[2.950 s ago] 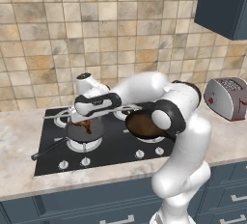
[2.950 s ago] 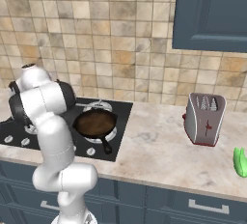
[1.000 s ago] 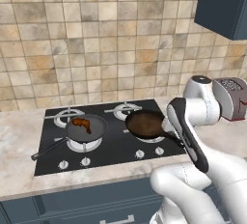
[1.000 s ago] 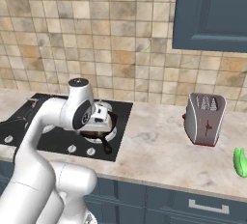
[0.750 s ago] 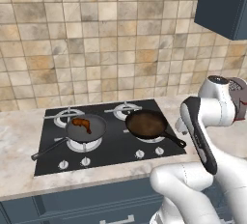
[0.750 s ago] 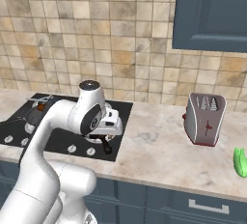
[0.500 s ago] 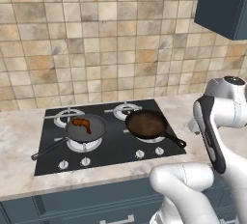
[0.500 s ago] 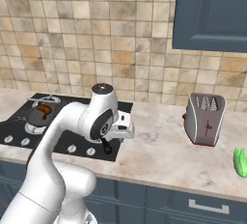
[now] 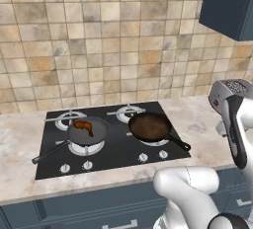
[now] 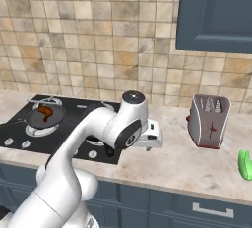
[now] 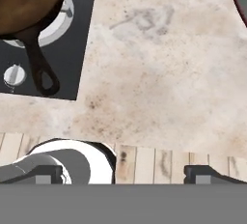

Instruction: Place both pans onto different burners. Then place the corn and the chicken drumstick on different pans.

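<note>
Sitting on the black cooktop [image 9: 106, 161] are two pans, each on its own burner. One grey pan [image 9: 88, 131] rests on the front left burner with one chicken drumstick [image 9: 84, 126] lying inside it; its long handle runs toward the front left edge of the cooktop. One reddish-brown pan [image 9: 150, 127] sits on the right burner, with its black handle pointing toward the front right corner. Two further burners [image 9: 129, 110] stand bare at the back, and a row of small knobs [image 9: 87, 165] lines the front. One green corn [image 10: 244, 164] lies on the marble counter [image 10: 182, 158], far right, well apart from the cooktop and beyond one toaster [image 10: 210, 121]. The gripper [image 11: 120, 172] hangs over bare counter just right of the cooktop, its jaws spread wide and holding nothing.
</note>
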Robot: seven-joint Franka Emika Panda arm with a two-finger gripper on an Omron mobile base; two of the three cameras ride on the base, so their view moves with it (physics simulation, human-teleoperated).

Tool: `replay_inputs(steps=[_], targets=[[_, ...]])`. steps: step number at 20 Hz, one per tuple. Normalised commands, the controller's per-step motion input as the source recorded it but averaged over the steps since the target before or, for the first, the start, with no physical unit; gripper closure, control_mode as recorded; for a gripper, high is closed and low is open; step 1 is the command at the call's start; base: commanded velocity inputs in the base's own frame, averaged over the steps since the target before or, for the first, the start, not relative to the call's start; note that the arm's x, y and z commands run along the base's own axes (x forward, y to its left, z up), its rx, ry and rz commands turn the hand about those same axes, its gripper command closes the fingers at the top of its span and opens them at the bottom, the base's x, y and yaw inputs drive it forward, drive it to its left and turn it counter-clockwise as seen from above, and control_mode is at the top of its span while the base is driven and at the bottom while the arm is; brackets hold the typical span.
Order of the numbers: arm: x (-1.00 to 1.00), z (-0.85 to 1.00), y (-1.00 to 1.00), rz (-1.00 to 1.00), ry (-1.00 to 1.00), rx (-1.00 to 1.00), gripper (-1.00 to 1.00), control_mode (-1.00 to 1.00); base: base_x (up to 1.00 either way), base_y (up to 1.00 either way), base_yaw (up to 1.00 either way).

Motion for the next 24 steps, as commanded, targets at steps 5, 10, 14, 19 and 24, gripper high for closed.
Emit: replay_inputs(steps=[5,10,14,19,24], targets=[[0.00,0.00,-0.64,-0.06,0.00,0.00,-1.00,-1.00,0.00,0.00,0.00],[0.00,0.00,-0.54,-0.07,0.03,0.00,-1.00,-1.00,0.00,0.00,0.00],[0.01,0.00,-0.46,-0.08,0.01,0.00,-1.00,-1.00,0.00,0.00,0.00],[0.00,0.00,-0.53,-0.07,0.00,0.00,-1.00,-1.00,0.00,0.00,0.00],[0.00,0.00,-0.51,-0.06,0.00,-0.04,-1.00,-1.00,0.00,0.00,0.00]])
